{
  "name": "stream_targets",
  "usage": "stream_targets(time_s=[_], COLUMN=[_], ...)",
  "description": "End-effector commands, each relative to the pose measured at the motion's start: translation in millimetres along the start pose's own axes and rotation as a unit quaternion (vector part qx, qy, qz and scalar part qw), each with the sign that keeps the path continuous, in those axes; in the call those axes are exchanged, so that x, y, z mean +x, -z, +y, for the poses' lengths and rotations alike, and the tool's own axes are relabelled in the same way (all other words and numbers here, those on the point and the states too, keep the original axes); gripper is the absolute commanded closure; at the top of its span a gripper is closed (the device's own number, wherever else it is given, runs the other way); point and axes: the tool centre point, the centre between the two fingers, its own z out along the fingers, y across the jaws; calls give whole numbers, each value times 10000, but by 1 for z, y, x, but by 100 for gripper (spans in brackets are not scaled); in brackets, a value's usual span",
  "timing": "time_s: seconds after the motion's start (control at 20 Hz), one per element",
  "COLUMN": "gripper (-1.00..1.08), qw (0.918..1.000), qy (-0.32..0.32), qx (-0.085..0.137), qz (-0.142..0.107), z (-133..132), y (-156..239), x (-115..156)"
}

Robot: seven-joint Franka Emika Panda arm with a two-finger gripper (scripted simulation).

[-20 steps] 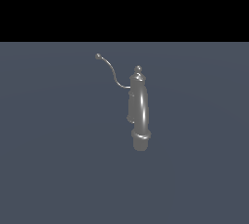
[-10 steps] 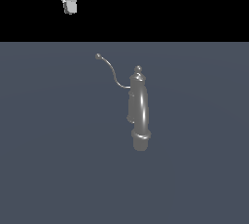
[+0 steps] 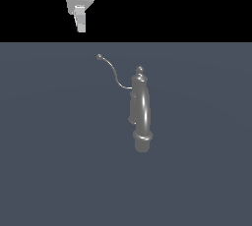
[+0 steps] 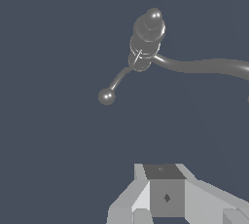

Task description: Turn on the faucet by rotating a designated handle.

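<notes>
Exterior view: one grey faucet [image 3: 140,114] stands mid-floor, its single thin handle [image 3: 112,72] curving toward the exterior view's left. One claw [image 3: 80,22] hangs well above, holding nothing; how far it is open cannot be told.

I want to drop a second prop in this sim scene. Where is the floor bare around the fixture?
Bare floor lies all around: wide on the exterior view's left below the handle, and right of the faucet. Tightest is the gap between handle and gripper.
</notes>
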Motion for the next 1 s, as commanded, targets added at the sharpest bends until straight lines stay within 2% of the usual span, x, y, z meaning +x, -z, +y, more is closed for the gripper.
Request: stream_targets(time_s=[0.0,0.35,0.95], gripper=[108,108,108], qw=[9996,9945,9762], qy=[-271,-1045,-2166], qx=[-8,-42,-96], qz=[5,23,54], z=[-10,-38,-70], y=[-9,-34,-70], x=[6,29,70])
